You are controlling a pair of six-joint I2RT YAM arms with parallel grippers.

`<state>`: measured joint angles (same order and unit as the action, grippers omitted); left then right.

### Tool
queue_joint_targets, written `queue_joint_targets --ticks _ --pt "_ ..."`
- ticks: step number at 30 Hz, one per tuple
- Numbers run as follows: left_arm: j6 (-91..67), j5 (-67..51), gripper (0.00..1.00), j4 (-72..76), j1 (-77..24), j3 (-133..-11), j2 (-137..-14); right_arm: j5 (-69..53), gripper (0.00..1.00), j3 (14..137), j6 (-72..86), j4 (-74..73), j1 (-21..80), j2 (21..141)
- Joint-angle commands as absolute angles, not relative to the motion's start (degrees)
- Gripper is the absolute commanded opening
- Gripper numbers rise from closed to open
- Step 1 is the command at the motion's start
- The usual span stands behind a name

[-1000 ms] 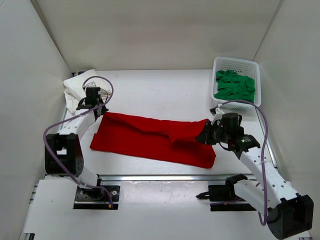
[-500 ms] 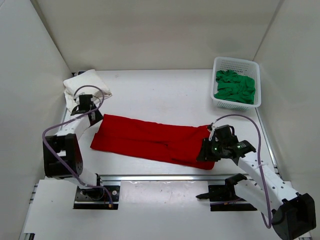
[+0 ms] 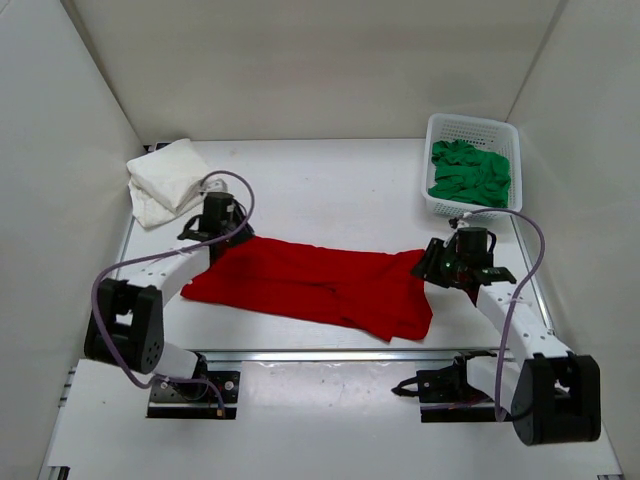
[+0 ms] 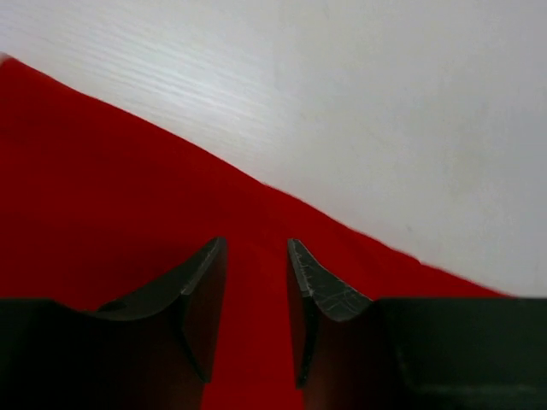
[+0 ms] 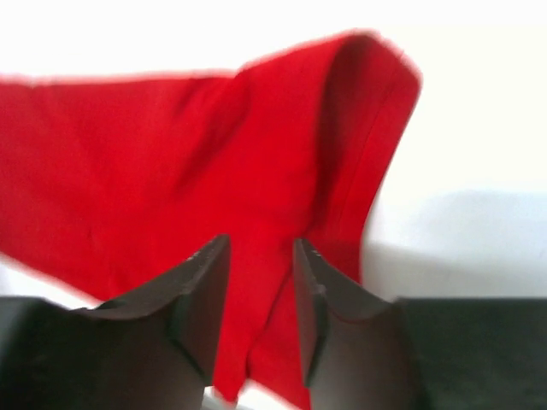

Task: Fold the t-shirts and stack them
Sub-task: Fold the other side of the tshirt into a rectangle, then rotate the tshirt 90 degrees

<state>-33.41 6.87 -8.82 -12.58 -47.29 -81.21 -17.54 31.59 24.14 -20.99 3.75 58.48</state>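
Left gripper point(image 4: 256, 246) sits low over the 10 o'clock edge of the red t-shirt point(image 3: 310, 280), its fingers a narrow gap apart, with flat cloth showing between them and bare table point(image 3: 330, 180) just beyond the hem. Its arm folds back at the elbow near the left wall, and the forearm reaches toward 2 o'clock to bring the wrist onto the shirt. Right gripper point(image 5: 261, 243) is open over a raised fold at the shirt's 3 o'clock corner, where the fabric bunches up between the fingers and curls over at the top. That arm rises from its base toward 11 o'clock, with the wrist turned in toward the cloth. The red t-shirt lies spread across the middle of the table as a long band, slanting from 10 o'clock down to 4 o'clock. The off-white t-shirt point(image 3: 165, 180) rests folded in the table's 10 o'clock corner, apart from the red one. The green t-shirt point(image 3: 470, 172) lies crumpled inside the white basket point(image 3: 470, 125) at 2 o'clock
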Motion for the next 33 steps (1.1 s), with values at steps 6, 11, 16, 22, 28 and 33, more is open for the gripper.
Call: queue_joint_targets --ticks 6,11,16,22,28,33 --pt "-39.45 1.50 0.42 -2.46 -13.63 -42.11 -84.72 -11.86 0.37 31.03 29.71 0.43 0.88 69.86" --pt "-43.15 -4.48 0.39 2.19 -6.95 -40.52 -88.06 -14.76 0.28 31.81 30.93 4.47 0.09 75.14" --pt "-46.31 -7.03 0.40 5.27 -3.96 -39.81 -91.66 -16.43 0.02 34.36 32.08 5.71 -2.02 78.30" --pt "-49.22 -9.84 0.39 7.55 1.48 -38.67 -94.39 -13.89 0.00 35.07 32.61 4.40 -4.92 78.66" --pt "-49.22 -10.80 0.39 7.12 4.48 -39.28 -94.66 -17.05 0.16 34.71 35.68 7.47 -7.82 81.38" --pt "-49.32 -10.38 0.43 6.86 2.12 -40.07 -87.47 -16.97 0.32 39.11 32.01 2.21 -5.11 78.59"
